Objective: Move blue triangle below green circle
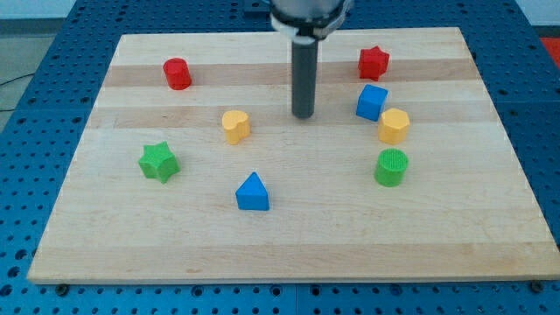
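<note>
The blue triangle (253, 192) lies low on the wooden board (289, 249), left of centre. The green circle (391, 167) stands at the right, about level with it. My tip (303, 115) rests on the board's middle, above and to the right of the blue triangle, left of the blue cube (372, 101). It touches no block.
A red star (374, 62) sits at the top right. A yellow hexagon (395, 125) sits just above the green circle. A yellow heart (235, 126) is left of my tip. A red cylinder (177, 73) is at the top left, a green star (158, 161) at the left.
</note>
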Motion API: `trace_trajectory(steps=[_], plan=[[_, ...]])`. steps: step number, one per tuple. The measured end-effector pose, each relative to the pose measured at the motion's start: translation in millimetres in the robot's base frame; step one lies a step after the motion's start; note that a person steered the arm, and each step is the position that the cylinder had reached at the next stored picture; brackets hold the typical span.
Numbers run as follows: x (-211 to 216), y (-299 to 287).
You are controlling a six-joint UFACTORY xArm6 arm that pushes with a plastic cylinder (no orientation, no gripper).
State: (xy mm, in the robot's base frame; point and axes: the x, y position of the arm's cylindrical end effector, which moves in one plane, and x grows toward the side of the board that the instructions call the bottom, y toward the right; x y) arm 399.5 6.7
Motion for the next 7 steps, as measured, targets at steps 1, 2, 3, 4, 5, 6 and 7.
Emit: trace_trajectory(steps=[1,2,3,4,5,6,7], plan=[[15.8,-24.6],[34.9,-74.6],[87.0,-98.1],[138.7,-91.6],[163.4,-48.5],[146.6,-43.9],[118.5,-57.6]])
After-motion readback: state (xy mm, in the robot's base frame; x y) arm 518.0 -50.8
